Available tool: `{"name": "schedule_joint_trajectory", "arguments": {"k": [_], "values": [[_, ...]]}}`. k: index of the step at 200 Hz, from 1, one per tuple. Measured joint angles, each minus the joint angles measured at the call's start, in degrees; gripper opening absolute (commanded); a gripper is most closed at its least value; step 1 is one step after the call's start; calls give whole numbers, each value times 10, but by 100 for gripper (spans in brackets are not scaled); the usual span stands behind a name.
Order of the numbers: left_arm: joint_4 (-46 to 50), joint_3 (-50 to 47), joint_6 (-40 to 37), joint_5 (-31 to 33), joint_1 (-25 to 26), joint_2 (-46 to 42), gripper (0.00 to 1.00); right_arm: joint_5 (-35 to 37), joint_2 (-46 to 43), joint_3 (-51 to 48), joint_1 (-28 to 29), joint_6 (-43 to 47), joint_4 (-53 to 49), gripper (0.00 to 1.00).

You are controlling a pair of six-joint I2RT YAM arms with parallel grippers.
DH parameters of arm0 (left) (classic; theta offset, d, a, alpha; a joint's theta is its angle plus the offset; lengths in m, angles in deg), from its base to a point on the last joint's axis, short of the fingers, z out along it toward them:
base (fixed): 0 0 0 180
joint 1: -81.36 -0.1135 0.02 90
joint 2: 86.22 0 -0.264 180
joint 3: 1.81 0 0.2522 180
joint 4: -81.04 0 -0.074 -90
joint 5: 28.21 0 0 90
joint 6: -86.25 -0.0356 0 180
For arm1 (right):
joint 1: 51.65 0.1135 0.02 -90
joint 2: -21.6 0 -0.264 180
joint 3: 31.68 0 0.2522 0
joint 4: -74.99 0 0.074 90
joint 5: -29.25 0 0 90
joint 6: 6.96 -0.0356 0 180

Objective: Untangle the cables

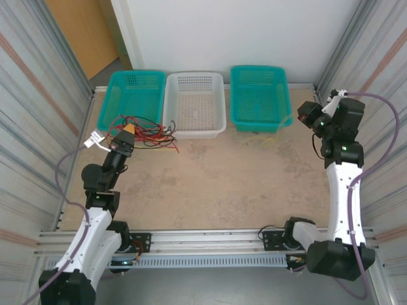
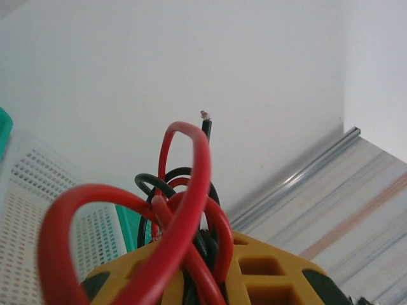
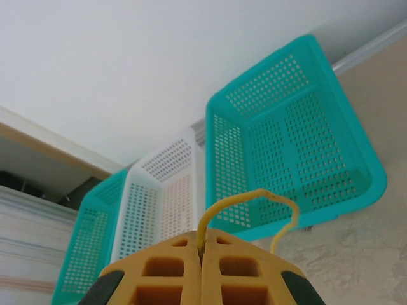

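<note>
The left gripper point(image 2: 198, 283) has its jaws nearly closed, pinching a bunch of red and black cables point(image 2: 184, 210) between them. The loops rise straight up out of the grip, and one black end with a bare tip pokes above the rest. From above, the left gripper point(image 1: 125, 136) sits at the near-left edge of those cables point(image 1: 151, 132), which are held up well above the table point(image 1: 216, 184) and appear just in front of the left teal basket point(image 1: 130, 95) and the white basket point(image 1: 194, 105). This hold looks meant to anchor the bunch on one side.

The right gripper point(image 3: 202, 254) has its jaws fully shut on a yellow cable point(image 3: 245, 197). The cable arches out of the seam between the fingers and curves down to the right. From above, this gripper point(image 1: 306, 115) hangs raised beside the right teal basket point(image 1: 257, 95), well apart from the red and black bunch. I judge this is to draw the yellow strand clear of the others.

The strands inside the left grip cannot be counted, because they cross where the fingers cover them. In the wrist view the yellow cable's far end drops out of sight behind the finger. From above it is too thin to follow, so I cannot tell whether it reaches the tangle.
</note>
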Motion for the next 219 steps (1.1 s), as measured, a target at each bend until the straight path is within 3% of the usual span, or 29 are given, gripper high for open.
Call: {"name": "schedule_joint_trajectory", "arguments": {"k": [27, 43, 56, 78, 92, 105, 112, 134, 153, 190, 219], "values": [[56, 5, 2, 10, -1, 3, 0, -32, -31, 0, -18, 0, -9, 0], [89, 16, 2, 11, 15, 33, 0, -49, -44, 0, 3, 1, -17, 0], [114, 28, -4, 20, 59, 64, 0, -52, -47, 0, 43, 8, -31, 0], [154, 33, -25, 57, 187, 123, 0, -42, -46, 2, 136, 28, -55, 0], [155, 33, -33, 74, 263, 171, 22, -38, -45, 5, 178, 41, -70, 0], [135, 24, -34, 88, 300, 219, 51, -37, -44, 8, 198, 49, -76, 0], [121, 19, -30, 96, 312, 250, 61, -36, -44, 8, 202, 52, -76, 0], [98, 8, -14, 111, 319, 330, 80, -35, -42, 8, 204, 56, -76, 0], [101, 8, -17, 112, 318, 348, 98, -34, -37, 9, 204, 64, -78, 0], [203, 70, -53, 122, 309, 243, 99, -35, -23, 33, 203, 70, -82, 0], [301, 160, -91, 113, 245, 153, 99, -36, 3, 74, 203, 72, -74, 0]]}}
